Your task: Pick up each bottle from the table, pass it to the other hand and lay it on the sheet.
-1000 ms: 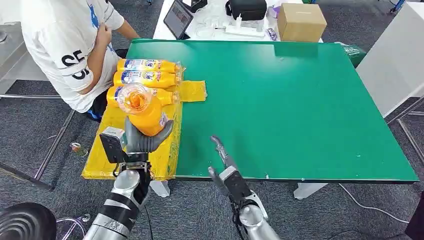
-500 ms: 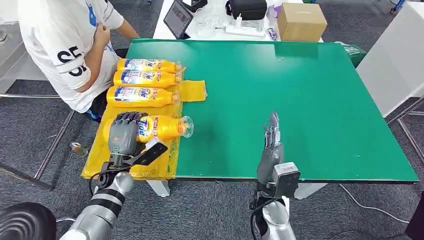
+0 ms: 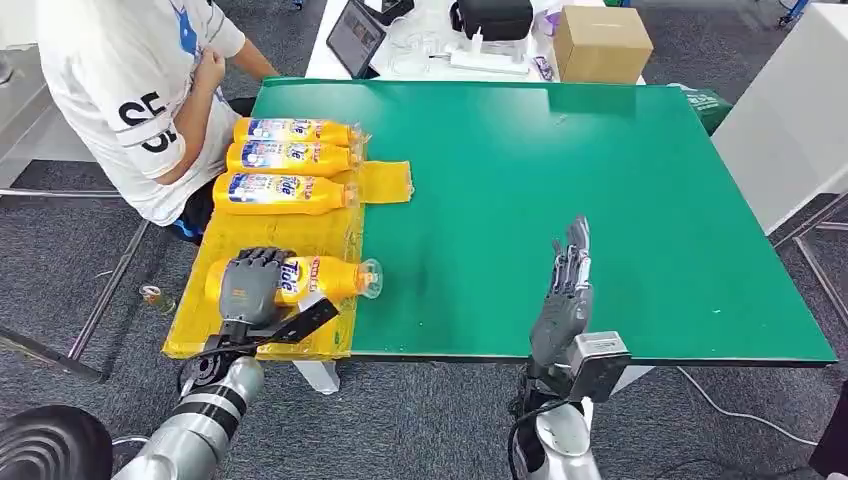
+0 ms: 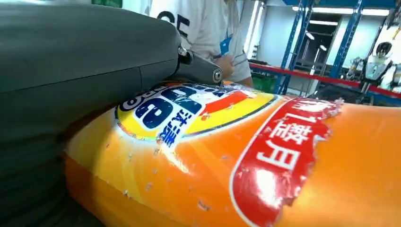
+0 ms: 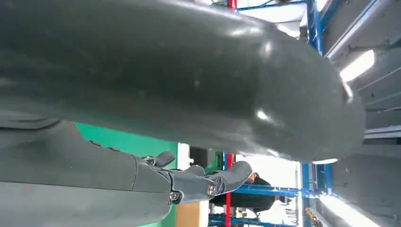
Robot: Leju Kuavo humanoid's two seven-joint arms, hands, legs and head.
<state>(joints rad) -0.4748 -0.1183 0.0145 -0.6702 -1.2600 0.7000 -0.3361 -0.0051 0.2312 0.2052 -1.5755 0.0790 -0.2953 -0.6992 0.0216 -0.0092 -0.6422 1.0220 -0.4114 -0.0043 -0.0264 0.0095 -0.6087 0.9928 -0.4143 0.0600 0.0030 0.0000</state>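
While the left robot hand [image 3: 250, 285] grips the bottle [image 3: 325, 277] lying on the yellow sheet [image 3: 305, 232] at lower left, releasing carelessly may roll it onto the table [image 3: 600, 180]; the right robot hand [image 3: 562, 300] is open

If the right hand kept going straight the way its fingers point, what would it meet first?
Nothing nearby, as far as I can judge. The right hand points away from the robot over bare green table; the cardboard box lies roughly along that line, though depth is unclear.
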